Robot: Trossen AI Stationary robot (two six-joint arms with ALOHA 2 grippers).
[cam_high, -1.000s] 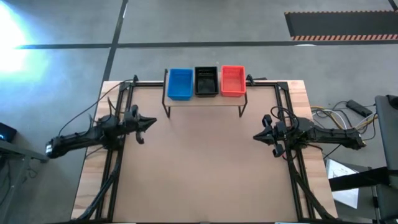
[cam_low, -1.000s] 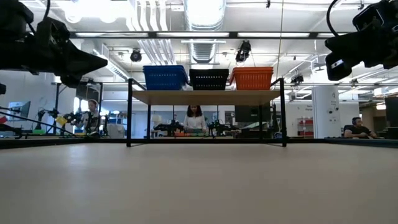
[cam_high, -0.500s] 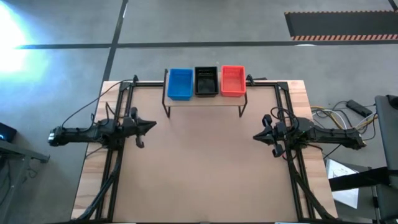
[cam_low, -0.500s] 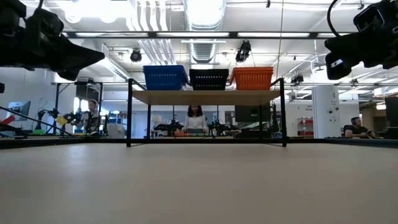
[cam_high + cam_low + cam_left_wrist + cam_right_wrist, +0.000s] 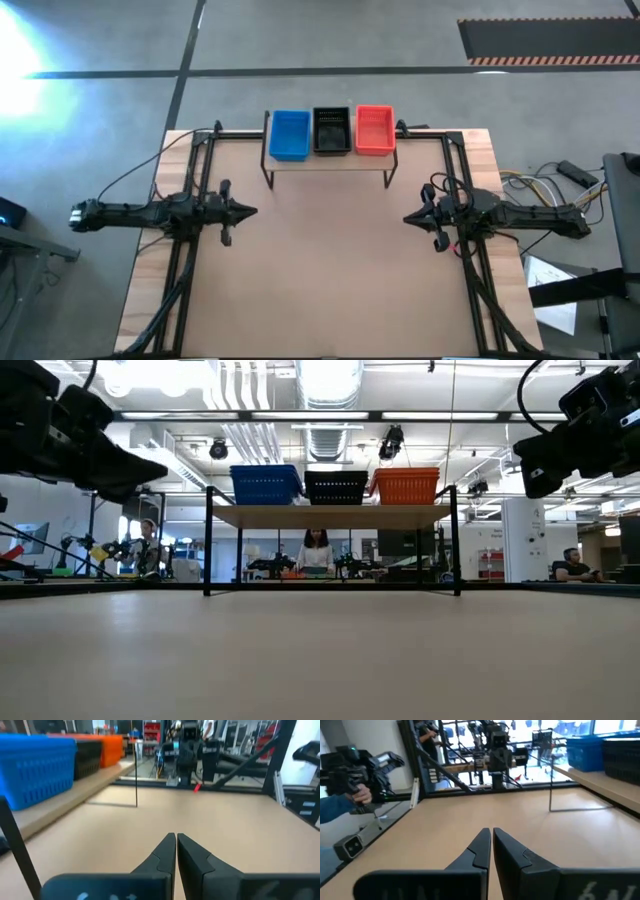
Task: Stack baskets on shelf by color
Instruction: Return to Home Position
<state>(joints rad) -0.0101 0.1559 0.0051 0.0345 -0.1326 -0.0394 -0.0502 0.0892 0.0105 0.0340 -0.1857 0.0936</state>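
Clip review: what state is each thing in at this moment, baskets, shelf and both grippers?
blue baskets: upright on shelf, left end.
black baskets: upright on shelf, middle.
orange-red baskets: upright on shelf, right end.
shelf: standing, loaded.
left gripper: jaws shut, empty.
right gripper: jaws shut, empty.

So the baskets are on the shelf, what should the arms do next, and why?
Probably just pull both arms back to rest. The blue basket, black basket and orange-red basket sit side by side on the shelf, and the left gripper and right gripper are shut, holding nothing, well away from it.
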